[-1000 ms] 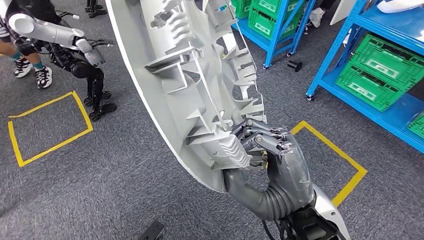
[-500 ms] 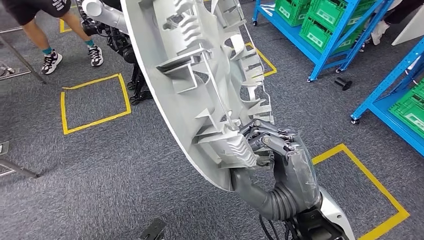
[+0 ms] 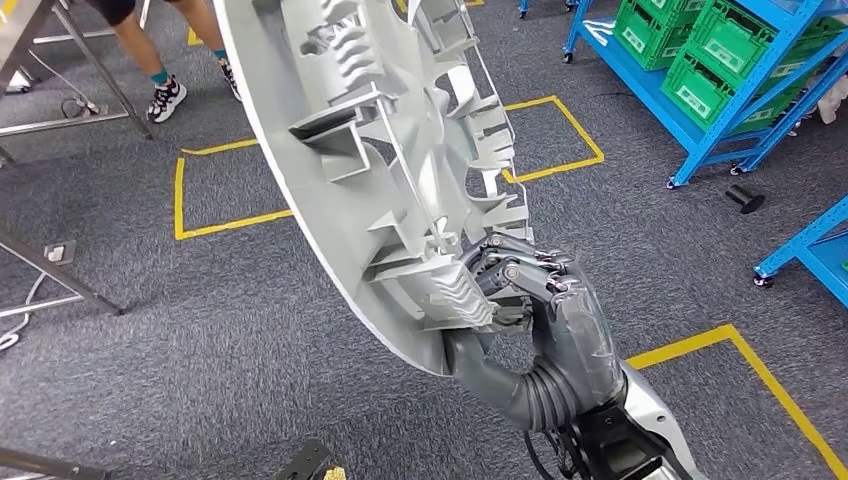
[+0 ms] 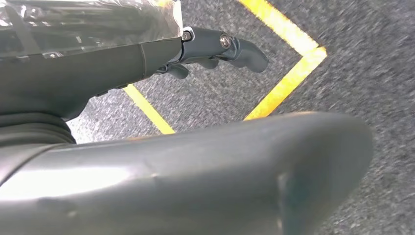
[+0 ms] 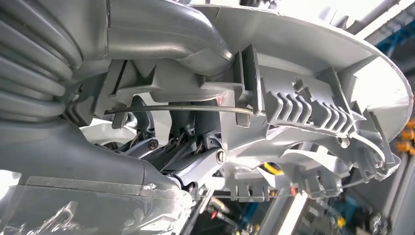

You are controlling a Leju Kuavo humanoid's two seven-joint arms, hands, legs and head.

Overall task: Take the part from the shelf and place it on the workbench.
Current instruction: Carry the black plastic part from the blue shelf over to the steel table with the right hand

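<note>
The head view looks steeply down at the floor [image 3: 200,330]; both wrist views sit close behind each robot hand, the right sharing the part [image 3: 380,180] with it.

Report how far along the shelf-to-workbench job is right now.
Done: the part is off the shelf; the blue shelves stand apart at the right. In hand: the right hand grips the large grey ribbed part at its lower end, holding it up over the carpet. The left hand holds nothing. Left: setting the part down; it rests on no surface yet, with a metal table frame at the far left.
</note>
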